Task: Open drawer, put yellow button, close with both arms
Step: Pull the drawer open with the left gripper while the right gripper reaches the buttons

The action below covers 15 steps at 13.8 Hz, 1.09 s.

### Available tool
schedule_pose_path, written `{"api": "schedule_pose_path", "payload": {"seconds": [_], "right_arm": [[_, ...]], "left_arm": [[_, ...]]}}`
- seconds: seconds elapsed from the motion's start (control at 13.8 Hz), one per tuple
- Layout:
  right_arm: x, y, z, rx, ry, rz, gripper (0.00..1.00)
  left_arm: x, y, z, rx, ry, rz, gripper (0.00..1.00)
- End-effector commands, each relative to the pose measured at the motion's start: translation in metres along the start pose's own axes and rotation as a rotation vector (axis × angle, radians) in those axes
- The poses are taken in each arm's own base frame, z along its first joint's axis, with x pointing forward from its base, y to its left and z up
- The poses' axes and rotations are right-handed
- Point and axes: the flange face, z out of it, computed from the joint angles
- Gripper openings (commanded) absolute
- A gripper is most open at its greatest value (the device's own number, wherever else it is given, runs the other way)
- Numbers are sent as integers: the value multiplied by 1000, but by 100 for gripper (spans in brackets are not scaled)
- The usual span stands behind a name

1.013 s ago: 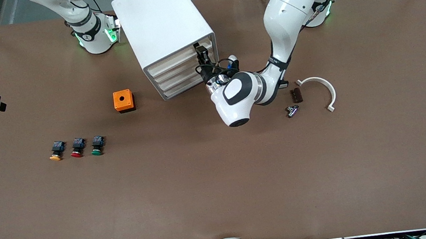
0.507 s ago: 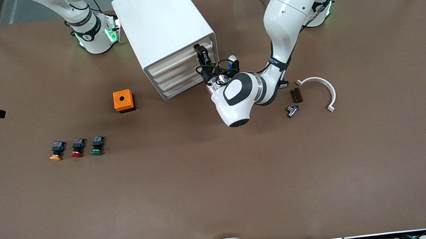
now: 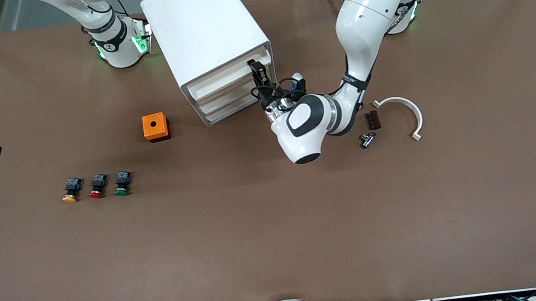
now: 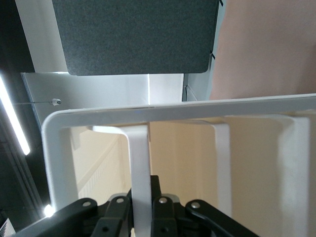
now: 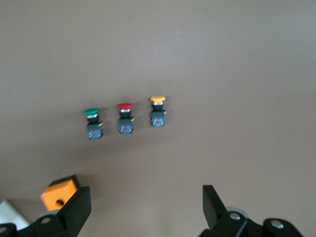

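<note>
From the front, the left gripper (image 3: 257,69) sits at the face of the white cabinet (image 3: 207,36), at the top drawer (image 3: 234,72), which stands out a little from the cabinet front. Only the left wrist view shows the grip itself: the black fingers (image 4: 118,217) are pinched on a thin white upright bar of the drawer, with cream-lit hollows on either side of it. What lies inside the drawer I cannot tell from any view.

The right gripper (image 5: 146,207) is partly in the front view, at the far left edge; that arm's base (image 3: 117,41) shows there too, beside the cabinet. Its wrist view shows its fingers (image 5: 76,207) spread wide, hanging over bare desk (image 3: 277,230) and looking down on three buttons.

The yellow button (image 3: 70,189) stands on the desk, well away from the cabinet toward the right arm's end, first in a row with the red button (image 3: 97,185) and green button (image 3: 122,182) just beside it. An orange box (image 3: 155,127) with a hole in its top sits between that row and the cabinet.

Toward the left arm's end, near that arm's elbow, lie a curved white clamp (image 3: 402,112), a small dark block (image 3: 372,120) and a small metal part (image 3: 367,139).
</note>
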Motion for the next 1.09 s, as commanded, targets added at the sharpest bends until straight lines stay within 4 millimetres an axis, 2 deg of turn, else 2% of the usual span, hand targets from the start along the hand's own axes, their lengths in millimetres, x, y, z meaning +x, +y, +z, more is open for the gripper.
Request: {"api": "schedule_pose_path", "payload": {"seconds": [0.0, 0.07, 0.22, 0.43, 0.65, 0.8, 1.01], "right_arm": [[0, 9, 50, -12, 22, -7, 100], [3, 17, 65, -8, 44, 6, 100], [3, 30, 113, 23, 94, 41, 100], [-11, 30, 185, 80, 151, 88, 100], [-11, 27, 239, 79, 172, 63, 100], [-8, 32, 263, 79, 167, 65, 100], [-9, 31, 281, 97, 142, 74, 100]], "left_arm": [[13, 6, -34, -39, -47, -5, 9], [15, 6, -39, -46, -58, -7, 9], [25, 9, -63, -62, -102, -12, 9], [39, 11, -88, -62, -145, -18, 9], [49, 13, -103, -65, -171, 0, 11], [55, 14, -114, -67, -190, 5, 14], [63, 15, -125, -69, -210, 16, 14]]}}
